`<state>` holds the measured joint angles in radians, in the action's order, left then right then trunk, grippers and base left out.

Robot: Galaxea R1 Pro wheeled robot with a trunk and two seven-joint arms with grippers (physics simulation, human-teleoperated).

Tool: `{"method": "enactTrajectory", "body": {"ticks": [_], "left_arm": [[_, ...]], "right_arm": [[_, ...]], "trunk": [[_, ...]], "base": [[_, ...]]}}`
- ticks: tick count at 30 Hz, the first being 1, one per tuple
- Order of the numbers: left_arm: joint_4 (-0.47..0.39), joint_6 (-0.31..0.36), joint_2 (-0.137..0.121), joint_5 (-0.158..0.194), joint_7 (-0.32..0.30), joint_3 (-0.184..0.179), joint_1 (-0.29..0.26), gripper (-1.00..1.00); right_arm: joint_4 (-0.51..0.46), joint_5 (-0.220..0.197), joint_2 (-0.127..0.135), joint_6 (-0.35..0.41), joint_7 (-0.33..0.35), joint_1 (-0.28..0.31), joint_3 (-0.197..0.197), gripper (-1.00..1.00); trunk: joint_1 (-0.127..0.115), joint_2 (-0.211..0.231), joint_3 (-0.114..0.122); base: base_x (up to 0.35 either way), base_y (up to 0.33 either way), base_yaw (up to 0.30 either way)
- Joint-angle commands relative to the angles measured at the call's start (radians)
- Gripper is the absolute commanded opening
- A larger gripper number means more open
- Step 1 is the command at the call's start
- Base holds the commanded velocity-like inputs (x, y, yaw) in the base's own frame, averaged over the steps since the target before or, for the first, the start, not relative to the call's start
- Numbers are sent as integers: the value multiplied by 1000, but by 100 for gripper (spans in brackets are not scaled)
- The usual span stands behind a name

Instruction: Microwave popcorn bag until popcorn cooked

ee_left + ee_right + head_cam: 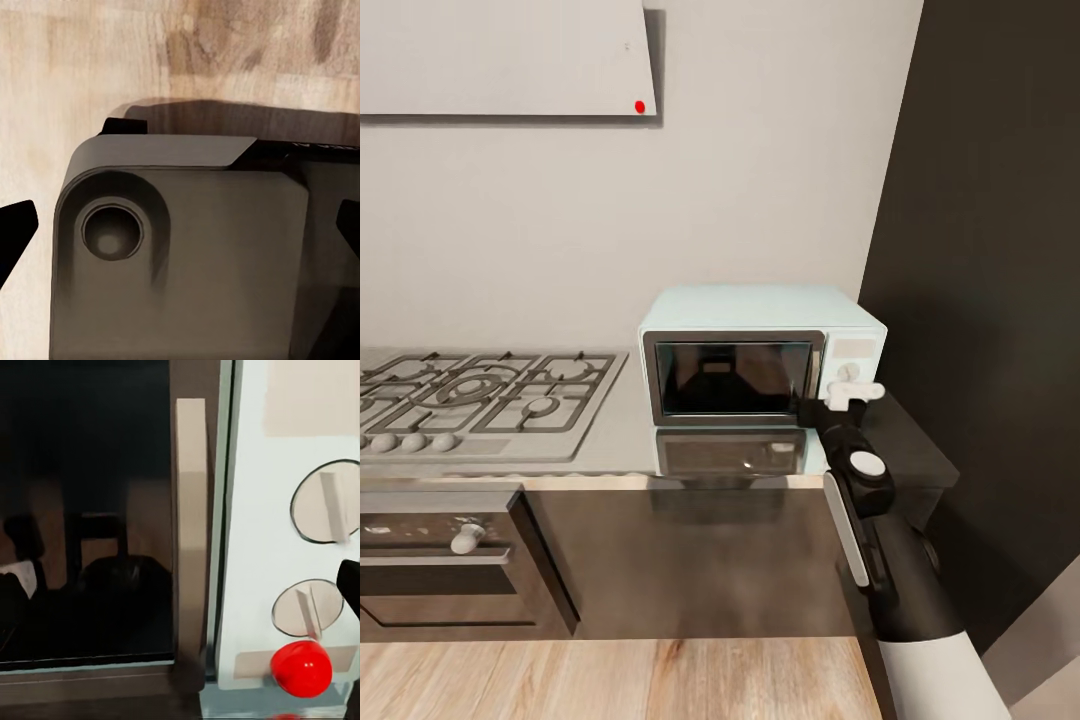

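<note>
The boxy pale mint-blue microwave [760,355] stands on the reflective grey countertop [615,430], its glass door shut; a dark bag-like shape is seen behind the glass, its identity uncertain. The right gripper [852,393] is held at the upright door handle, directly ahead of the fingers. Its opening cannot be judged.

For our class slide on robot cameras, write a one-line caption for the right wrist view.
Closed pale mint-blue microwave up close: dark glass door, upright door handle, two white knobs, round red light.
</note>
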<state>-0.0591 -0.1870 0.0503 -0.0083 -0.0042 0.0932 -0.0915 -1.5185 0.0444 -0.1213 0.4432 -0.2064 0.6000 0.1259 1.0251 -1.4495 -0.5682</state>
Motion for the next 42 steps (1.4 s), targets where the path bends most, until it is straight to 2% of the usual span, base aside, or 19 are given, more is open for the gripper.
{"method": "enactTrajectory", "body": {"ticks": [1,7,42], "left_arm": [[1,-3,0,-1,0,7,-1,100],[1,-3,0,-6,0,8,0,100],[1,-3,-1,-6,-1,12,0,100]], "right_arm": [[-1,5,0,10,-4,1,1,100],[-2,3,0,63,-4,1,1,100],[-3,11,0,65,-12,-2,1,100]], "trunk": [[0,-1,-1],[0,-1,-1],[0,-1,-1]], "base": [[0,0,0],[0,0,0],[34,0,0]]}}
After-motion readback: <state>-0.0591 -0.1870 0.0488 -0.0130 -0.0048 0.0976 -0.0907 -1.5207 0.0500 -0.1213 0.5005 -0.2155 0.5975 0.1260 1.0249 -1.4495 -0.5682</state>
